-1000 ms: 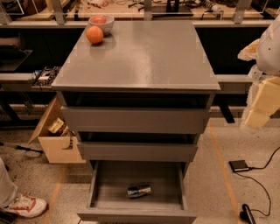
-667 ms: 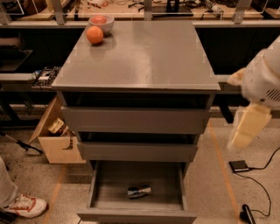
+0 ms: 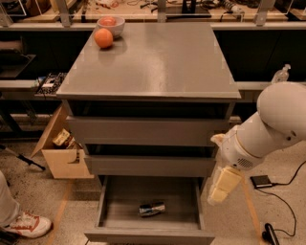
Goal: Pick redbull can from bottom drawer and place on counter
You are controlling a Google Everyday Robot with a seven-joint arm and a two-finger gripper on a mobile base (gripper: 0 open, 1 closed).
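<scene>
Jaws: spread wide.
Gripper (image 3: 223, 185): cream-coloured, hangs from the end of the arm, right of the cabinet. It is outside the bottom drawer, level with its right wall and apart from the can.
Arm (image 3: 272, 124): white, enters from the right edge beside the upper drawers.
Can (image 3: 152, 208): lies on its side on the drawer floor, about mid-width, nearer the front.
Bottom drawer (image 3: 148, 235): pulled out, its front at the lower edge of view.
Counter (image 3: 158, 62): grey top, carrying an orange (image 3: 103, 38) at back left and a bowl (image 3: 111, 24) just behind it.
Bench (image 3: 143, 9): wooden, cluttered, behind the counter.
Floor: cardboard box (image 3: 62, 155) left of the cabinet, shoe (image 3: 28, 225) at lower left, cable (image 3: 287, 201) at right.
</scene>
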